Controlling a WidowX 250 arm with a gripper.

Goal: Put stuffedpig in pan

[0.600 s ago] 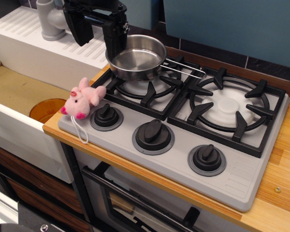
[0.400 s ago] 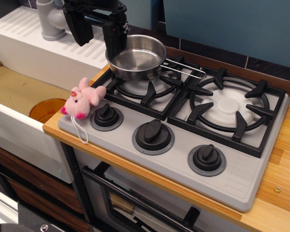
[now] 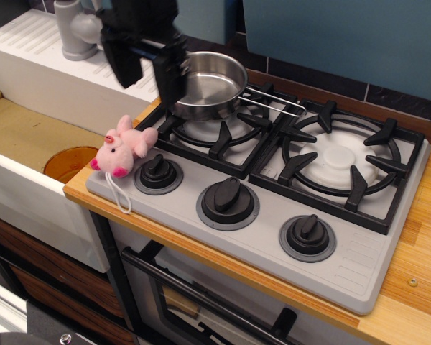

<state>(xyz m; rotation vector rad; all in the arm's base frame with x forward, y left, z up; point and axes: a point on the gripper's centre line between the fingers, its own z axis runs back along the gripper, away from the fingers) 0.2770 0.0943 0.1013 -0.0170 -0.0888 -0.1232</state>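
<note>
Pink stuffedpig (image 3: 124, 150) lies below the open-fingered tool (image 3: 149, 74).

The setting is a toy or mock kitchen. A grey stove top (image 3: 273, 208) with two black burner grates (image 3: 341, 162) and three black knobs (image 3: 228, 201) sits in a wooden counter (image 3: 416, 251). An oven door with a black handle (image 3: 201, 295) is below it, a white sink (image 3: 29, 144) with a grey faucet (image 3: 75, 29) stands alongside, and a stainless-steel pan (image 3: 212, 83) rests on one burner.
</note>
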